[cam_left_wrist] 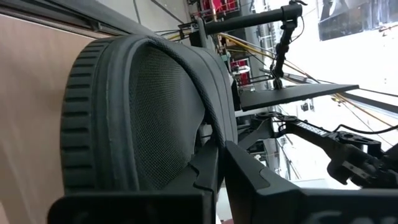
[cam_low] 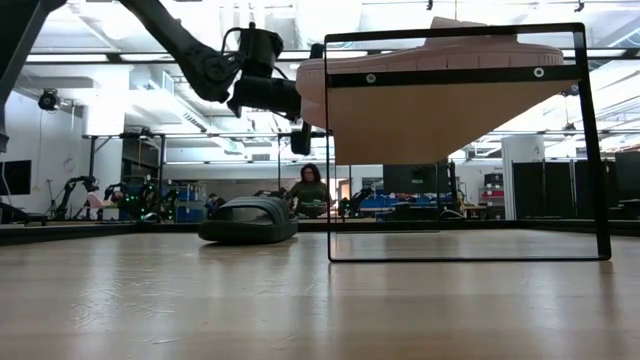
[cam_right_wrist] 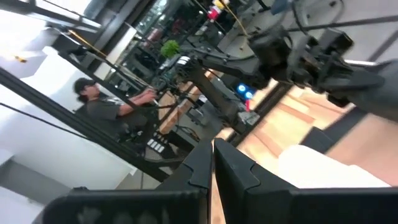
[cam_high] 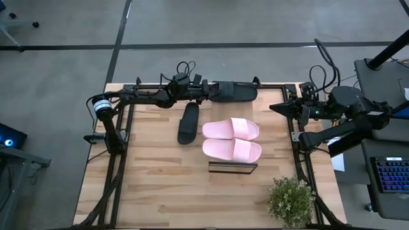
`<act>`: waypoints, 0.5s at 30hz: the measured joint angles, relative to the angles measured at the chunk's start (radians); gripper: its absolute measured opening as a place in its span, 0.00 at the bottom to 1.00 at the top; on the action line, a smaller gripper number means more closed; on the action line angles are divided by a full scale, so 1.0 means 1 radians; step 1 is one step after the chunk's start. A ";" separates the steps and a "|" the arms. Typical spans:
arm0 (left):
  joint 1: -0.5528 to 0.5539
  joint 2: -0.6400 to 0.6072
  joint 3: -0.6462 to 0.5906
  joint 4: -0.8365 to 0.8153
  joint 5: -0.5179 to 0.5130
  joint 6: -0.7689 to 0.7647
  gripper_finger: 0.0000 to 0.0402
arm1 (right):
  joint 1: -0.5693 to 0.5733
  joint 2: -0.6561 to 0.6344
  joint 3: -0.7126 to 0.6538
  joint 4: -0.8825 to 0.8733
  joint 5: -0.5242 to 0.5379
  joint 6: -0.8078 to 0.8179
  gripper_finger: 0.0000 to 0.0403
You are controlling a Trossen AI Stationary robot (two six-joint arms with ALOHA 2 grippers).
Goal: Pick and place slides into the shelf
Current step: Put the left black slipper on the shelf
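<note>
My left gripper [cam_high: 208, 93] reaches level along the table's far edge, shut on a black slide [cam_high: 234, 91] held in the air beyond it. A second black slide [cam_high: 188, 122] rests on its sole on the tabletop, left of the shelf [cam_low: 440, 130]. Two pale pink slides [cam_high: 231, 129] [cam_high: 233, 150] lie side by side on the shelf's plank top. In the low view the shelf hides the held slide. My right gripper [cam_high: 273, 107] waits shut, high over the table's right edge, holding nothing. My left gripper pinches the black slide between its two fingers [cam_left_wrist: 208, 177] at the strap's edge [cam_left_wrist: 214, 130], coming level from the table's left, along the slide's length. The slide is held level, its ridged sole rim [cam_left_wrist: 81, 124] downward, lifted clear of the table.
A small potted plant [cam_high: 291, 199] stands at the near right corner. Black frame rails [cam_high: 121, 147] run along the table's left and right sides. A person [cam_low: 310, 187] sits in the room beyond the far edge. Bare tabletop lies near the front edge.
</note>
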 joint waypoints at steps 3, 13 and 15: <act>0.001 0.000 0.000 -0.015 -0.001 0.007 0.00 | 0.000 0.015 0.000 0.048 -0.024 -0.016 0.02; 0.001 0.000 -0.002 -0.044 -0.015 0.017 0.00 | 0.000 0.076 0.000 0.093 -0.068 -0.028 0.02; 0.001 0.000 -0.002 -0.044 -0.019 0.018 0.00 | 0.000 0.084 0.000 0.093 -0.083 -0.028 0.02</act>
